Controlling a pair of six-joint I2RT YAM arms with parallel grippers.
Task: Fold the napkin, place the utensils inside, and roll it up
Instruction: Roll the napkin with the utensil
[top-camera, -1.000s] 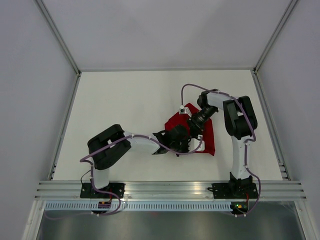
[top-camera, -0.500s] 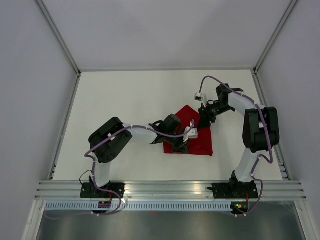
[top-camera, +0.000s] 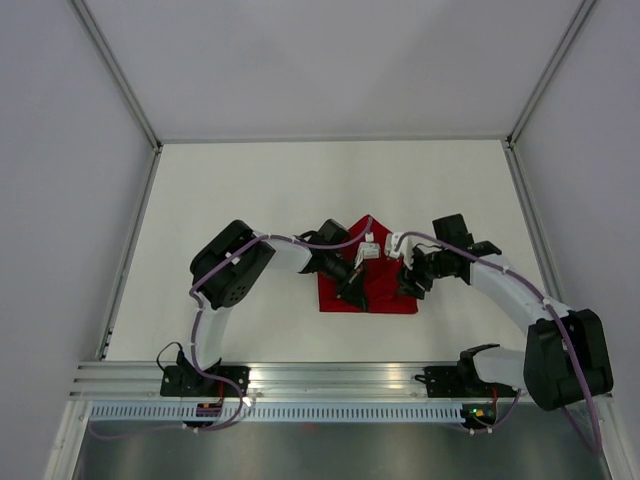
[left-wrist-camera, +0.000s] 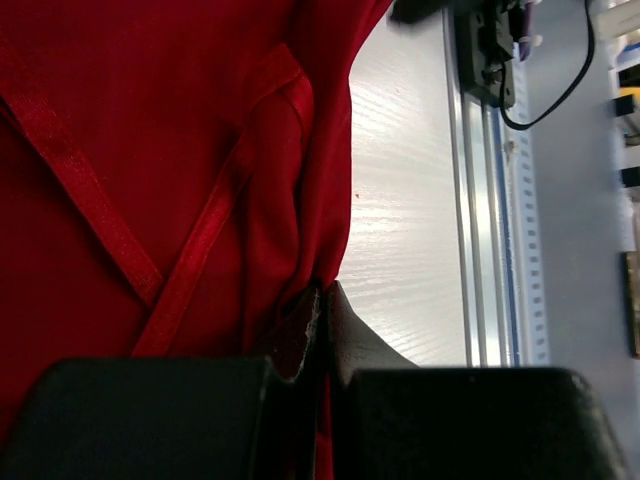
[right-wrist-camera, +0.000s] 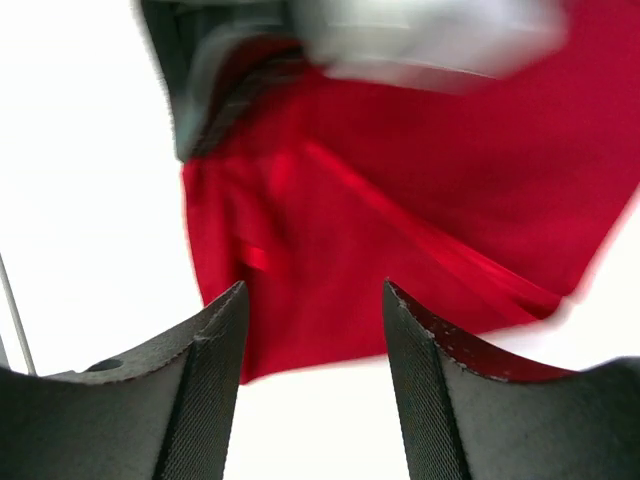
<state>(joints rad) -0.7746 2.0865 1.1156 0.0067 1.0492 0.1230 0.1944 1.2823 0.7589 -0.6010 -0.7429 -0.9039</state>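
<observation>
The red napkin (top-camera: 385, 292) lies rumpled at the table's middle, with a raised corner at its far side. My left gripper (top-camera: 352, 290) is shut on a fold of the napkin's edge; the left wrist view shows red cloth (left-wrist-camera: 180, 170) pinched between the closed jaws (left-wrist-camera: 322, 305). My right gripper (top-camera: 408, 283) is open and empty, right at the napkin's right side; in the right wrist view its fingers (right-wrist-camera: 210, 350) frame the napkin (right-wrist-camera: 400, 230). The knife-like utensil is not in view.
White table (top-camera: 240, 200) with grey walls on three sides. An aluminium rail (top-camera: 340, 380) runs along the near edge, also in the left wrist view (left-wrist-camera: 480, 230). The left arm's wrist (right-wrist-camera: 420, 35) shows blurred in the right wrist view.
The left gripper has carried the napkin's fold slightly leftward. The right arm's elbow has swung toward the near right corner. The napkin's shape changed.
</observation>
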